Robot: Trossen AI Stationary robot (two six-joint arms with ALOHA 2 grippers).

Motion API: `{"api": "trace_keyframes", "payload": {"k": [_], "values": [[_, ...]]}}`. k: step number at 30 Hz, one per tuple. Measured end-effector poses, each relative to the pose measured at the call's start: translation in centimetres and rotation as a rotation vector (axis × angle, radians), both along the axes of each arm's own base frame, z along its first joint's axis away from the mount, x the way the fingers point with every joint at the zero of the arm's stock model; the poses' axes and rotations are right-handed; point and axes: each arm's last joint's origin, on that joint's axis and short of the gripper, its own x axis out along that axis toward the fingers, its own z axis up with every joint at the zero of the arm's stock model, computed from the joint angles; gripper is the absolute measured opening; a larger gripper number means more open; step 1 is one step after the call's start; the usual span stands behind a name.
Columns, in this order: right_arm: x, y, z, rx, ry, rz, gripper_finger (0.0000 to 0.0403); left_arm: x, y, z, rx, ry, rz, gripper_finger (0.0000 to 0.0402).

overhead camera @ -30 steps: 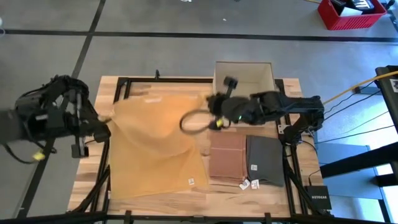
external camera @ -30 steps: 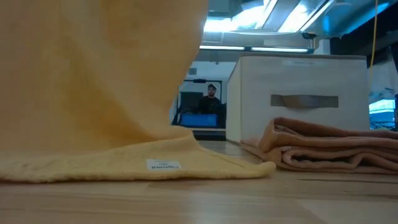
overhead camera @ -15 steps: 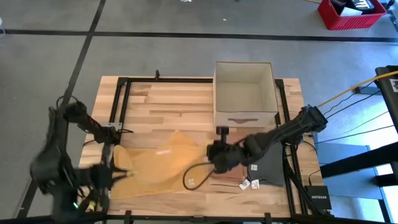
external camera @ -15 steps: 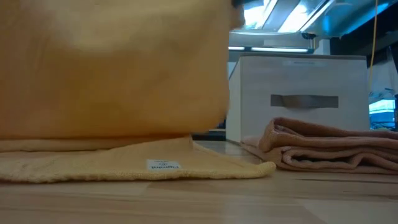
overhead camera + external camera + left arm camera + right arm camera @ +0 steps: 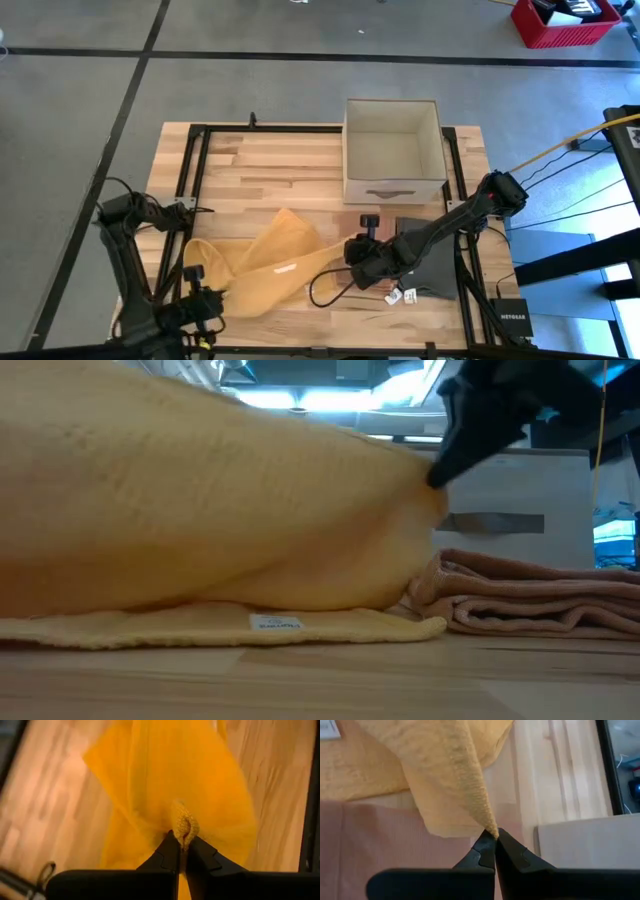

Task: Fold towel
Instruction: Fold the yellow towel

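Yellow towel (image 5: 262,262) is seen draped in a bunched, sagging band across the near part of the wooden table (image 5: 270,165), held up off the surface between the two grippers while its lower edge, with a small white label (image 5: 275,623), lies flat on the wood. The left gripper (image 5: 181,851) is placed at the near left of the table, its fingers pinched shut on a folded corner of the towel. The right gripper (image 5: 494,845) is set over the middle of the table, its fingers closed tight on another corner of the cloth, just above a folded brown towel (image 5: 365,240). A folded grey towel (image 5: 435,262) lies to the right of that, and a white box (image 5: 392,150) stands at the far side.
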Motion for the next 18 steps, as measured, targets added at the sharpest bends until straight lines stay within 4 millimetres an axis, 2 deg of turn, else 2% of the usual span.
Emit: {"api": "trace_keyframes", "payload": {"k": [5, 10, 15, 18], "values": [[-0.5, -0.2, -1.1, 0.012, 0.019, -0.021, 0.0003, 0.3, -0.1, -2.2, -0.028, 0.103, 0.030, 0.0007], [-0.5, -0.2, -1.4, 0.024, 0.002, -0.029, 0.0003, 0.2, 0.3, -3.2, -0.030, 0.107, 0.091, 0.0015], [-0.3, -0.1, -1.4, 0.038, -0.022, -0.028, 0.0003, 0.6, 0.5, -3.5, -0.076, 0.129, 0.171, 0.0080], [-0.2, -0.1, -1.4, 0.044, -0.027, -0.028, 0.0003, 0.7, 0.6, -2.5, -0.167, 0.257, 0.192, 0.0129]]}}
